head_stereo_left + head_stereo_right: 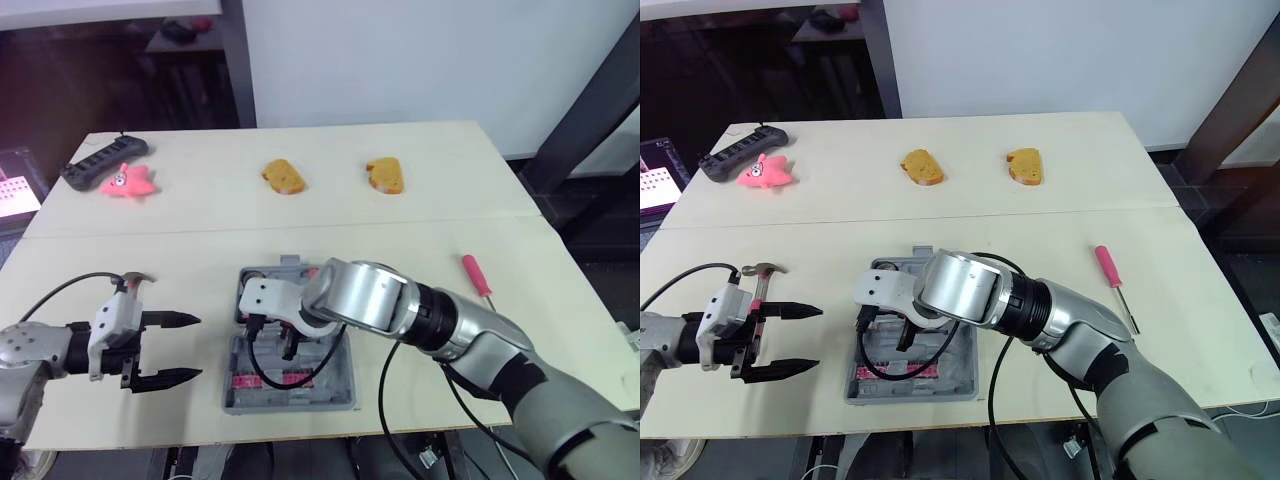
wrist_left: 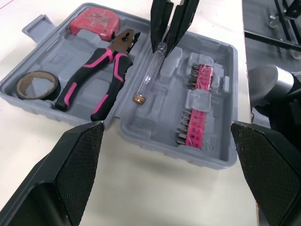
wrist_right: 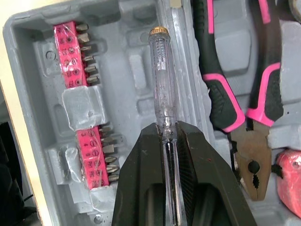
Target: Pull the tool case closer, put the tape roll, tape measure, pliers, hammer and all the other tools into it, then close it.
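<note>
One clear screwdriver (image 3: 161, 80) within right tool (image 3: 169, 131)

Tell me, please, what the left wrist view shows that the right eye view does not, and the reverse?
Left wrist view, not the right eye view: inside the tool case, the tape roll, tape measure, pliers, and the clear test screwdriver pinched in the right pincer.

Right eye view, not the wrist view: the hammer, a pink-handled screwdriver on the table, a pink toy, two orange objects and a black power strip.

Shared: the open tool case and the open left pincer.
</note>
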